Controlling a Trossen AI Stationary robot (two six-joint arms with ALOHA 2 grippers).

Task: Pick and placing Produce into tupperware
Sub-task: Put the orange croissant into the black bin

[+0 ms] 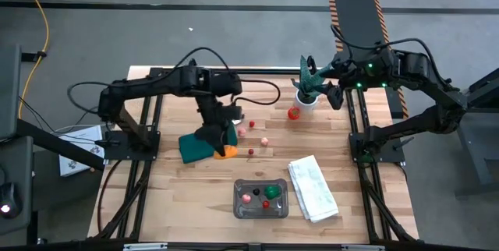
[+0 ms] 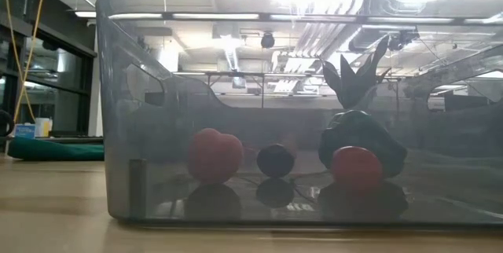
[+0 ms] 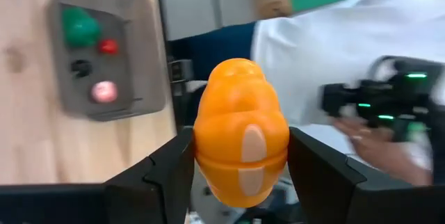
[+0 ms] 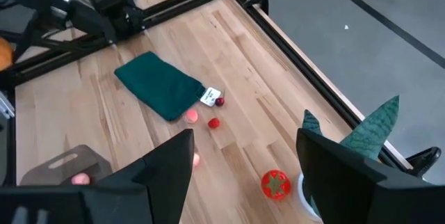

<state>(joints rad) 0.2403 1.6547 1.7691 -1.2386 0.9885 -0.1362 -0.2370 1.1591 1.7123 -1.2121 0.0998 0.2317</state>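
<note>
Produce in my grip: my left gripper (image 3: 240, 165) is clenched on an orange piece (image 3: 240, 140), lifted over the dark green cloth (image 1: 196, 146) at mid-left of the table (image 1: 171, 196).
Its look: glossy, lobed, with a pale oval patch on its front.
Tupperware (image 1: 261, 199): near edge, middle, just left of the folded white towel (image 1: 313, 189); clear grey plastic with rounded corners, holding green, pink, red and dark pieces.
Loose produce: a red tomato-like piece (image 1: 293, 113) beside the potted plant (image 1: 309, 87); small pink and red pieces right of the cloth.
My right gripper (image 4: 243, 172): released, holding nothing, far right by the plant.
Writing: a small white tag (image 4: 209, 97) lies by the cloth; I cannot read it.
</note>
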